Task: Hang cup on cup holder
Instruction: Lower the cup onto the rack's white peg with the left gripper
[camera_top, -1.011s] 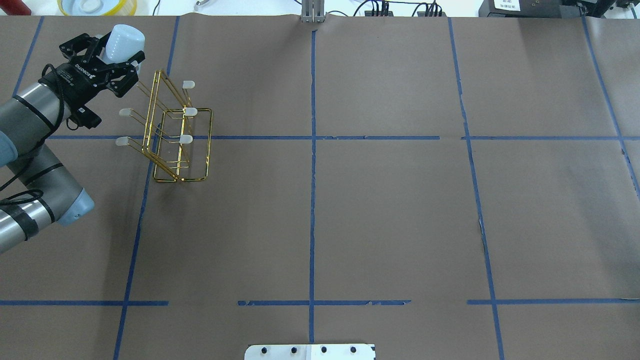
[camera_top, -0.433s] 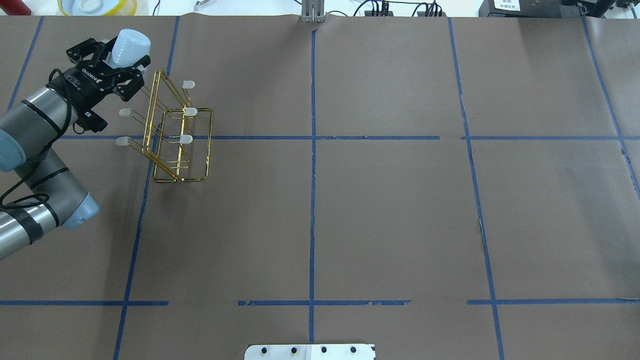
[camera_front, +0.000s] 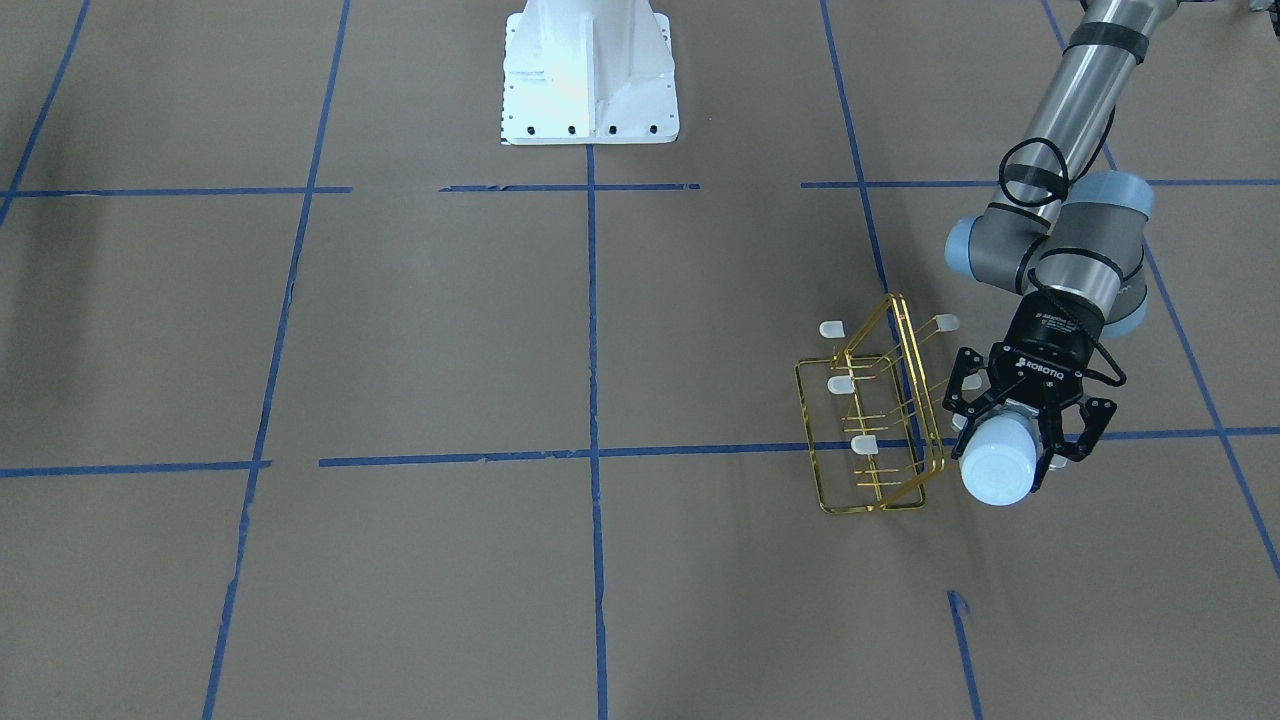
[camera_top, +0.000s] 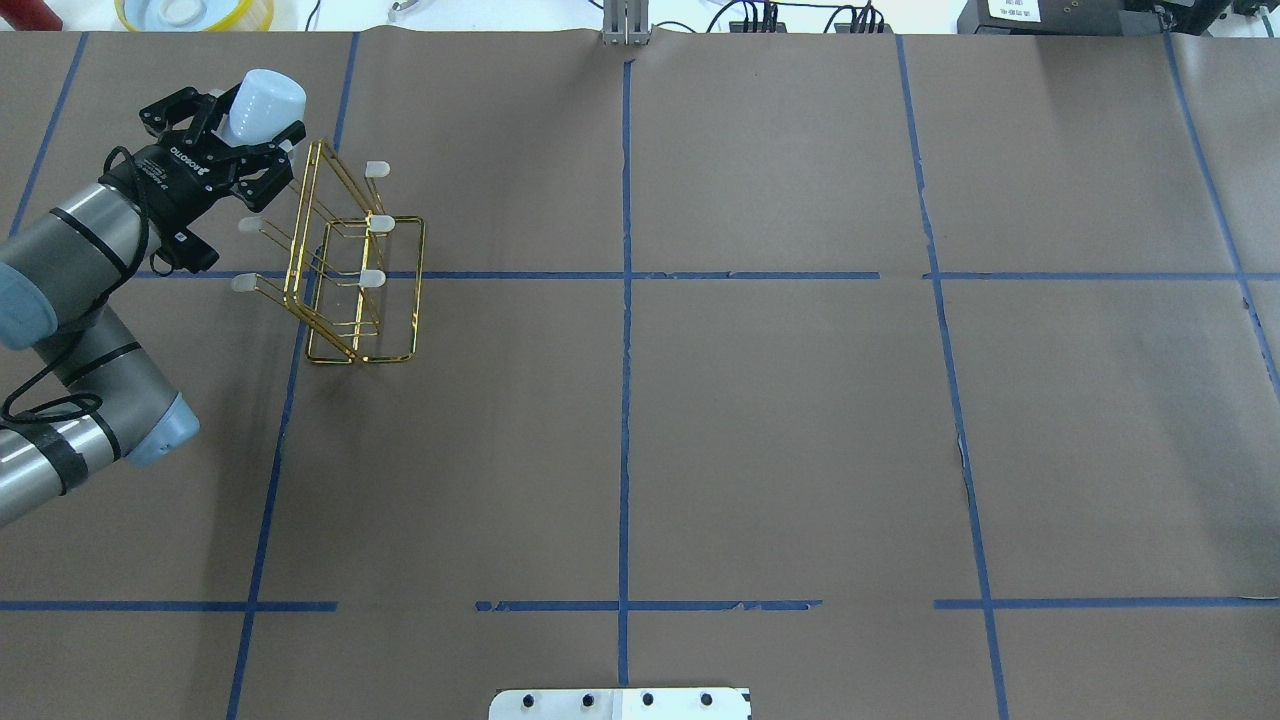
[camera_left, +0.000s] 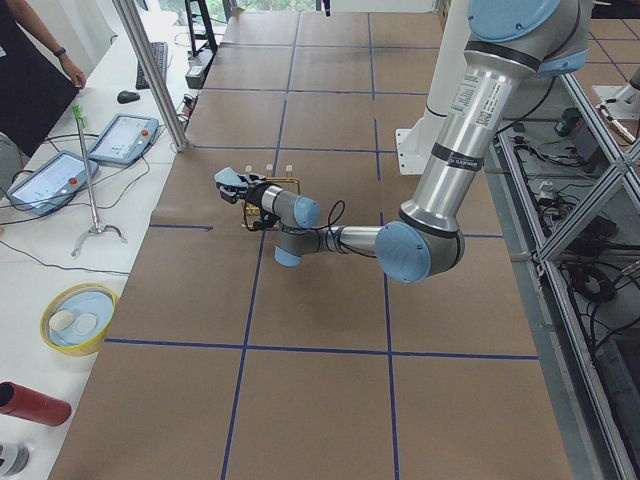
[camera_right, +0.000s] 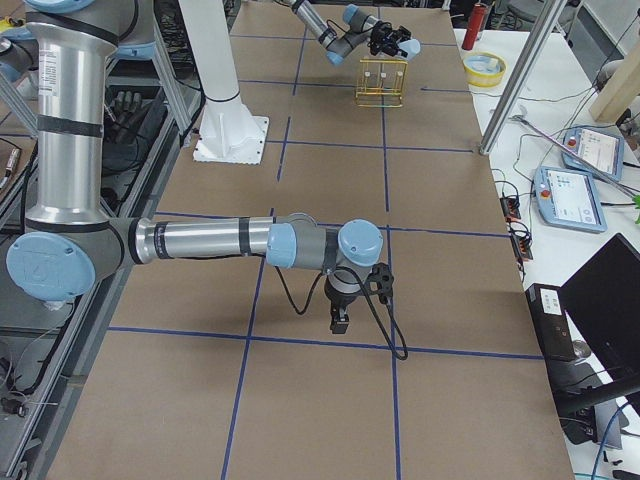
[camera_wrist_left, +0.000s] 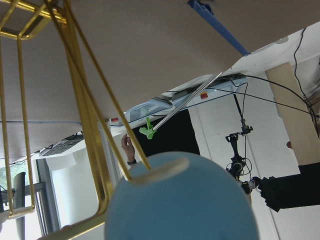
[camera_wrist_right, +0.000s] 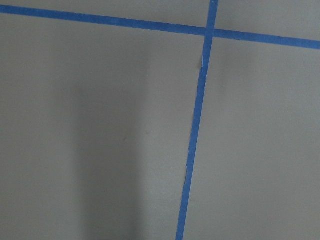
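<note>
So the left gripper (camera_top: 248, 115) has its fingers (camera_top: 287, 133) clamped on the cup (camera_top: 268, 95), one each side, and the cup is up in the air rather than sitting on the counter (camera_top: 760, 420). It's tipped over on its side-ish, with the rounded pale end pointing away from the wrist. The cup is just beside the cup holder (camera_top: 300, 235), off the end of the rack that's farthest from the robot and on the robot's left side of it. In the front-facing view that puts it right next to the rack's near corner, by the blue tape line (camera_front: 1160, 434). It isn't on any prong yet. The rack stands upright on its rectangular base, and the white-capped prongs I can make out stick out bare on both sides. From the left wrist camera the cup fills the bottom of the shot as a big blue blob, and one capped prong (camera_wrist_left: 159, 170) crosses right at its top edge. I honestly can't tell if the two are touching or just lined up. The right gripper (camera_right: 340, 315) is well apart from all this, hanging low over the brown paper near the other end of the counter. It only shows in the side view, its fingers are open, and its wrist camera sees nothing but paper and tape.
</note>
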